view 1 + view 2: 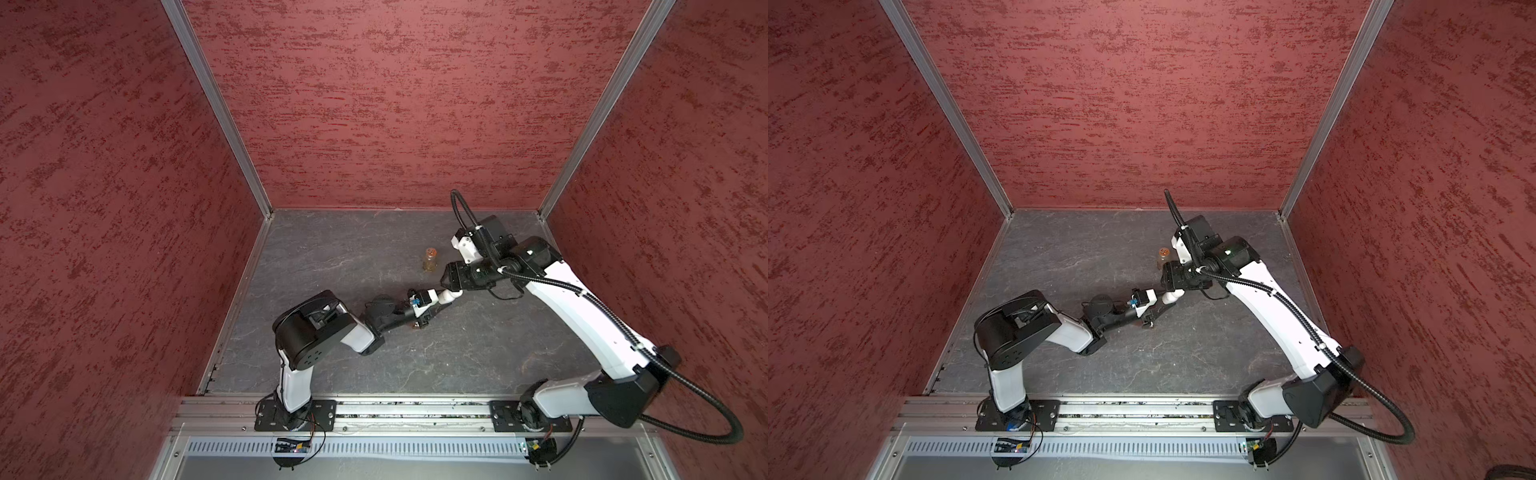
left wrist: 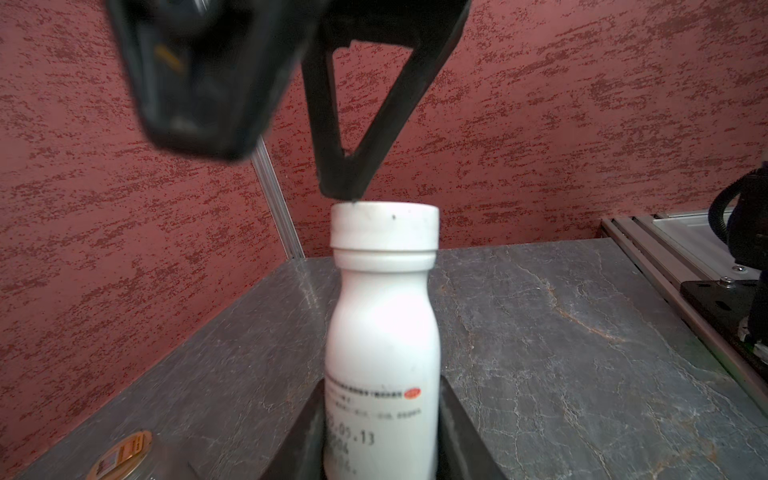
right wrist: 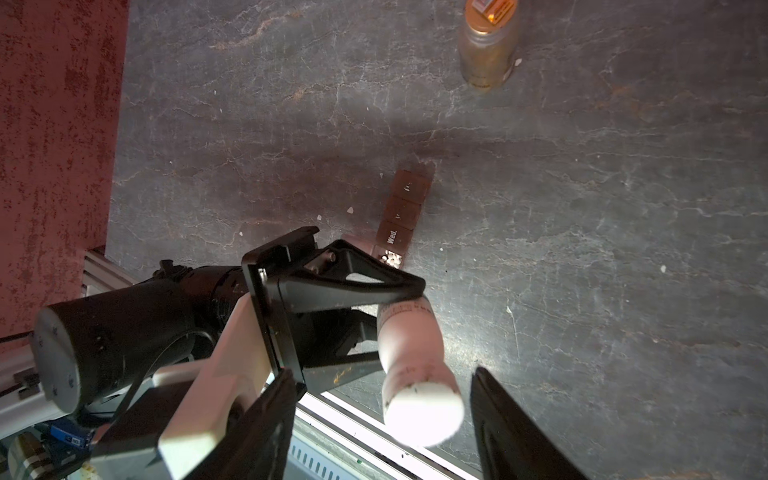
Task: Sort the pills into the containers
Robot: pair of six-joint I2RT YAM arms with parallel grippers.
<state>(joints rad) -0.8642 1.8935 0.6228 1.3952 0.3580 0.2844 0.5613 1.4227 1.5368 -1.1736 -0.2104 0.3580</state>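
Starting nearest: right gripper [image 3: 382, 374] is seen spread, a gap showing either side of the cap of the white bottle [image 3: 409, 345]. Bottle is pinched low on its body by the left gripper [image 3: 395, 328], cap aimed at the right gripper. Just beyond, containers [image 3: 401, 216] are laid flat on the table [image 3: 582, 249], near end tucked under the left gripper, long axis pointed loosely toward the amber bottle [image 3: 488, 45]. Dark-brown strip, square cells in a row, "Wed." printed white on one lid; the cell beside it is open, small white pills [image 3: 391, 260] inside
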